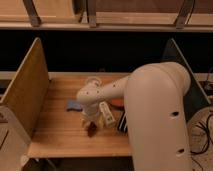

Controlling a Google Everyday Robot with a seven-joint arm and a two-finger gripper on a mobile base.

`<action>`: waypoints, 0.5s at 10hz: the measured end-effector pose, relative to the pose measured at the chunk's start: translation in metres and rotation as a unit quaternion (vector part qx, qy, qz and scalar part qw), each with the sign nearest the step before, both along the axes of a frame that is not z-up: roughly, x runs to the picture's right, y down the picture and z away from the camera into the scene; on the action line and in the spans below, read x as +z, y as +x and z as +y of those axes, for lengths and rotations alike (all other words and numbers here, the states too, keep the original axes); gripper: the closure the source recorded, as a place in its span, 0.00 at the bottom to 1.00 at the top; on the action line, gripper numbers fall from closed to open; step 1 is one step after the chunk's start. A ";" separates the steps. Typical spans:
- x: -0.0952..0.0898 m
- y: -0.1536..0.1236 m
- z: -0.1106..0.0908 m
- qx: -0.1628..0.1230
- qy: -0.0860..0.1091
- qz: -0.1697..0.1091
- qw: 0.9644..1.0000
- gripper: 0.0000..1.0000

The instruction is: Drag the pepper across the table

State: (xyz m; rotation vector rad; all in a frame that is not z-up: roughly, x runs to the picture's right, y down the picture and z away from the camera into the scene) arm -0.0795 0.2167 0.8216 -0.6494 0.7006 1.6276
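Observation:
The pepper [91, 131] is a small dark red shape lying on the light wooden table [60, 135], near its front edge. My gripper [92, 125] hangs from the white arm [150, 115], reaches down at the table's middle and sits right on top of the pepper, touching or nearly touching it. The gripper hides the pepper's upper end.
An orange plate [118, 102] lies just behind the gripper, partly under the arm. A black bar [121, 123] lies right of the gripper. A blue object [74, 105] lies to its left. Upright boards [25, 90] stand at both sides of the table.

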 end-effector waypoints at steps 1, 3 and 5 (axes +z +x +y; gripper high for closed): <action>0.001 -0.003 0.002 0.000 -0.003 -0.003 1.000 0.35; 0.003 0.000 0.007 0.004 -0.012 -0.008 1.000 0.46; 0.003 0.003 0.008 0.004 -0.015 -0.016 1.000 0.66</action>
